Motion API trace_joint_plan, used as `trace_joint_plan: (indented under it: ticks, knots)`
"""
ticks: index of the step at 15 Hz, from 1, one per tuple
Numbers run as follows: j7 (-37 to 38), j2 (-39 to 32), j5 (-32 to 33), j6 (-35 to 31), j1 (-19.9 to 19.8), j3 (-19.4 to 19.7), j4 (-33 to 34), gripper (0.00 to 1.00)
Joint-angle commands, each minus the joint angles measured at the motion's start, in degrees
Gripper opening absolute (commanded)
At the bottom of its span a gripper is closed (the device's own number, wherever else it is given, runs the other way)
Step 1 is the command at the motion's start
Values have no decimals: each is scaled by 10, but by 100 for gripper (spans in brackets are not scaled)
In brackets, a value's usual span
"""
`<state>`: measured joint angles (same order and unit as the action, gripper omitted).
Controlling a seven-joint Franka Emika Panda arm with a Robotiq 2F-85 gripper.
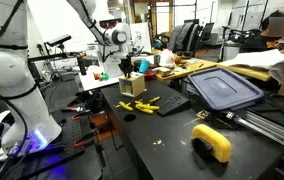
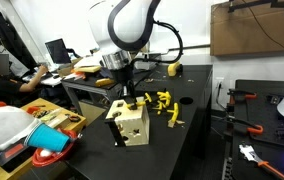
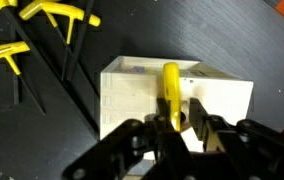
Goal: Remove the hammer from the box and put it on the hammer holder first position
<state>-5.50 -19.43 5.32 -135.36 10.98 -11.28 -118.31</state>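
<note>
Wrist view: claw (image 3: 174, 135) straddling yellow hammer (image 3: 170, 82) handle standing in tan box (image 3: 132, 100). Narrowed around it; actual hold impossible to tell. Yellow-handled tools (image 3: 57, 12) beside, on dark surface (image 3: 22, 140).

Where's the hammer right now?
In the wrist view the hammer sticks up out of the tan box, mid-frame, with the pincer straddling its yellow handle. Yellow tools lie upper left.

Hammer (image 3: 169, 82) lower end hidden behind hand (image 3: 177, 126); contact unclear; hand base cut off below.
</note>
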Motion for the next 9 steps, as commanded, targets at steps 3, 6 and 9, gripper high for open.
trace_joint_plan:
  ticks: [3,6,9]
  knots:
    - [-14,16,-13,3,-2,-4,-13,4]
    - [-8,32,-4,4,2,-3,-20,4]
    - [-8,52,0,6,3,-3,-26,4]
